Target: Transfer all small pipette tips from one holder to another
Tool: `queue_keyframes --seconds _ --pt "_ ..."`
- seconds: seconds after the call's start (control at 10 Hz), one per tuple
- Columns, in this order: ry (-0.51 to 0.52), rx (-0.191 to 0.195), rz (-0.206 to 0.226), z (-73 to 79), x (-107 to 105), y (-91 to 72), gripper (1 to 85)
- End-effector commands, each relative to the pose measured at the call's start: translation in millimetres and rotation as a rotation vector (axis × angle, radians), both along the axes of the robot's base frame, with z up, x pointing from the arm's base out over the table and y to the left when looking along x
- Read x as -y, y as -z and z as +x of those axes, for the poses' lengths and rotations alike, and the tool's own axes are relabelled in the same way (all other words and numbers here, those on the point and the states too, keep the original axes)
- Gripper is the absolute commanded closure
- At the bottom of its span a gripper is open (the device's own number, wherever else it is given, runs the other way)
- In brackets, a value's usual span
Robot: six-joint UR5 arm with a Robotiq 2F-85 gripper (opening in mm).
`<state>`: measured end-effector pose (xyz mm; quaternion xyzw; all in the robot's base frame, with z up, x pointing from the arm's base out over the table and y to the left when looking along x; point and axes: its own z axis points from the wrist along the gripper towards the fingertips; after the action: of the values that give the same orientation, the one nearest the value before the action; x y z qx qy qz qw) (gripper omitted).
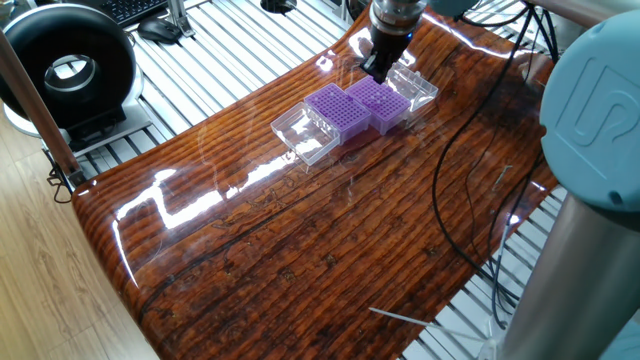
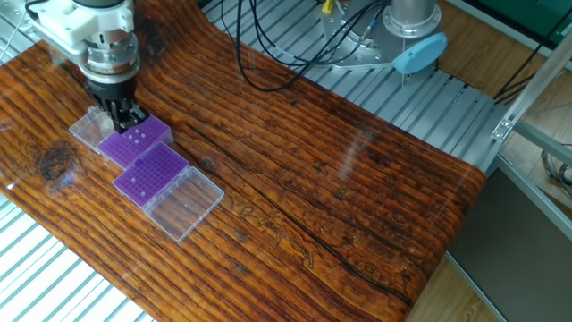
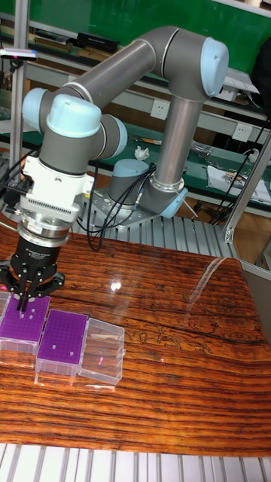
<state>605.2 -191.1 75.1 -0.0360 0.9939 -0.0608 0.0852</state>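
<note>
Two purple grid racks stand side by side between their clear lids. In the other fixed view my gripper [image 2: 126, 117] hangs over the far rack [image 2: 139, 141], where a few small pipette tips [image 2: 134, 137] show as pale dots. The near rack [image 2: 152, 171] lies just beyond its reach. From the tall fixed view the gripper [image 3: 25, 302] is shut, its fingers pinched on a thin sliver that looks like a small pipette tip, just above the left rack [image 3: 22, 325]. In one fixed view the gripper [image 1: 377, 70] sits over the right rack [image 1: 382, 103], beside the left rack [image 1: 335, 113].
Clear lids flank the racks [image 1: 306, 136] [image 1: 417, 86] [image 2: 184, 203]. Black cables [image 1: 455, 150] trail over the table's right side. The arm's teal base [image 1: 590, 110] stands at the right. A black round device [image 1: 66, 70] sits off the table at the left.
</note>
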Motion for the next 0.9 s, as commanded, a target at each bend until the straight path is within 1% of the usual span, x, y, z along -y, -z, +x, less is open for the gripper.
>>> queue_keyframes --seconds 0.0,0.2,0.8 --pt "-0.001 0.007 0.010 -0.7 2.5 0.8 84.7" --pt "0.003 0.012 0.017 -0.2 0.5 1.7 84.7" --pt "0.009 0.014 0.019 -0.9 -2.4 2.6 84.7"
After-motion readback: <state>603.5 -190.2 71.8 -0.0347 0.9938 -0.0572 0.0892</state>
